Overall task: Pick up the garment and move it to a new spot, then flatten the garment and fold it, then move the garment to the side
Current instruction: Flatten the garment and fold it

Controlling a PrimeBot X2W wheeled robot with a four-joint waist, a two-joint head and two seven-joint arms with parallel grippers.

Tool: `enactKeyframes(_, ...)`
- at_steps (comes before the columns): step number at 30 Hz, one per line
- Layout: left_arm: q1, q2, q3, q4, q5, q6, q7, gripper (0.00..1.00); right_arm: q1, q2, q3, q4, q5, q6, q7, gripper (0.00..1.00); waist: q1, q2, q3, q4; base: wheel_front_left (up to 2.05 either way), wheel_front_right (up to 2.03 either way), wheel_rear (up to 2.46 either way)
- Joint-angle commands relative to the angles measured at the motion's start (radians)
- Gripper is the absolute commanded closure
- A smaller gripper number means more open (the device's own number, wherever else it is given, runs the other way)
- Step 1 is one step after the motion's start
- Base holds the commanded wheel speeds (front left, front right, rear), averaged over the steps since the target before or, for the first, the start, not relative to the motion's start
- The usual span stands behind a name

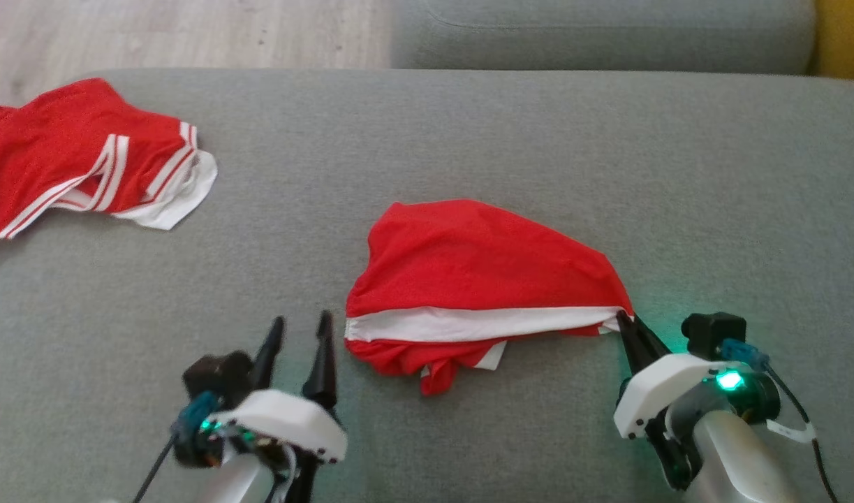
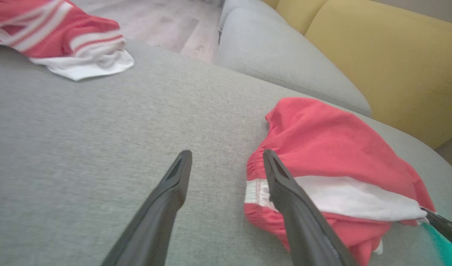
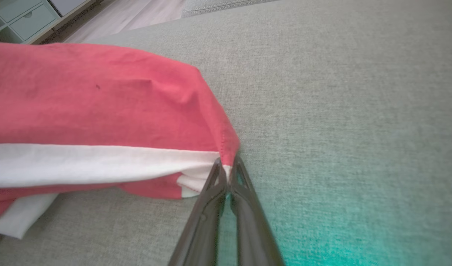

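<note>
A red garment (image 1: 468, 265) with a white band lies bunched in the middle of the grey cushion (image 1: 468, 140). My right gripper (image 1: 626, 321) is shut on the garment's right corner, where the white band meets the red edge (image 3: 226, 166). My left gripper (image 1: 302, 328) stands open just left of the garment's left end, touching nothing. In the left wrist view the garment (image 2: 322, 147) lies to the right of my left gripper (image 2: 226, 155), with one finger (image 2: 285, 188) in front of its white band.
A second red garment (image 1: 70, 161) with white stripes lies at the cushion's far left. Another grey cushion (image 1: 594, 31) sits behind, with wooden floor (image 1: 175, 31) at the back left. A yellow backrest (image 2: 388, 62) stands to the right.
</note>
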Motion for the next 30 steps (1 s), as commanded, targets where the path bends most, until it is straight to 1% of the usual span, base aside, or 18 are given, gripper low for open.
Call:
enactKeyframes(1,-0.039,0.002,0.022,-0.013,-0.011,-0.01,0.008,0.0,-0.037,-0.003,0.024,-0.026,-0.006,-0.001,-0.01,1.0,-0.0001,0.0,0.005,-0.009,0.0,0.0,0.0)
enactKeyframes(4,-0.07,-0.018,0.005,0.038,-0.047,-0.054,0.061,0.0,-0.045,-0.003,0.033,-0.031,-0.009,-0.001,-0.01,1.0,-0.0001,0.0,0.014,-0.025,0.0,0.0,0.0)
enactKeyframes(7,-0.086,-0.022,-0.015,0.07,-0.064,-0.087,0.107,0.0,-0.052,-0.003,0.032,-0.034,-0.016,-0.001,-0.01,1.0,-0.0001,0.0,0.021,-0.035,0.0,0.0,0.0)
enactKeyframes(9,-0.089,-0.025,-0.019,0.078,-0.078,-0.102,0.124,0.0,-0.055,-0.003,0.028,-0.037,-0.019,-0.001,-0.01,1.0,-0.0001,0.0,0.024,-0.038,0.0,0.0,0.0)
enactKeyframes(17,-0.108,-0.034,-0.008,0.103,-0.092,-0.112,0.111,0.0,-0.065,-0.003,0.024,-0.043,-0.022,-0.001,-0.013,1.0,-0.0001,0.0,0.032,-0.045,0.0,0.0,0.0)
enactKeyframes(18,-0.111,-0.035,-0.012,0.107,-0.093,-0.116,0.117,0.02,-0.065,-0.003,0.025,-0.043,-0.021,-0.001,-0.013,1.0,-0.0001,0.0,0.033,-0.046,0.0,0.0,0.0)
enactKeyframes(19,-0.115,-0.036,-0.017,0.111,-0.094,-0.12,0.124,0.27,-0.065,-0.003,0.026,-0.044,-0.021,-0.001,-0.013,1.0,-0.0001,0.0,0.034,-0.047,0.0,0.0,0.0)
enactKeyframes(22,-0.123,-0.039,-0.023,0.124,-0.097,-0.126,0.135,0.65,-0.067,-0.003,0.028,-0.047,-0.022,-0.001,-0.014,1.0,-0.0001,0.0,0.035,-0.052,0.0,0.0,0.0)
enactKeyframes(23,-0.127,-0.039,-0.027,0.13,-0.097,-0.129,0.143,0.79,-0.067,-0.003,0.029,-0.048,-0.022,-0.001,-0.013,1.0,-0.0001,0.0,0.035,-0.054,0.0,0.0,0.0)
enactKeyframes(25,-0.131,-0.041,-0.03,0.135,-0.098,-0.132,0.144,1.0,-0.067,-0.003,0.027,-0.051,-0.023,-0.001,-0.015,1.0,-0.0001,0.0,0.034,-0.057,0.0,0.0,0.0)
enactKeyframes(30,-0.135,-0.036,-0.028,0.124,-0.088,-0.13,0.12,1.0,-0.062,-0.003,0.02,-0.063,-0.024,-0.001,-0.025,1.0,-0.0001,0.0,0.019,-0.062,0.0,0.0,0.0)
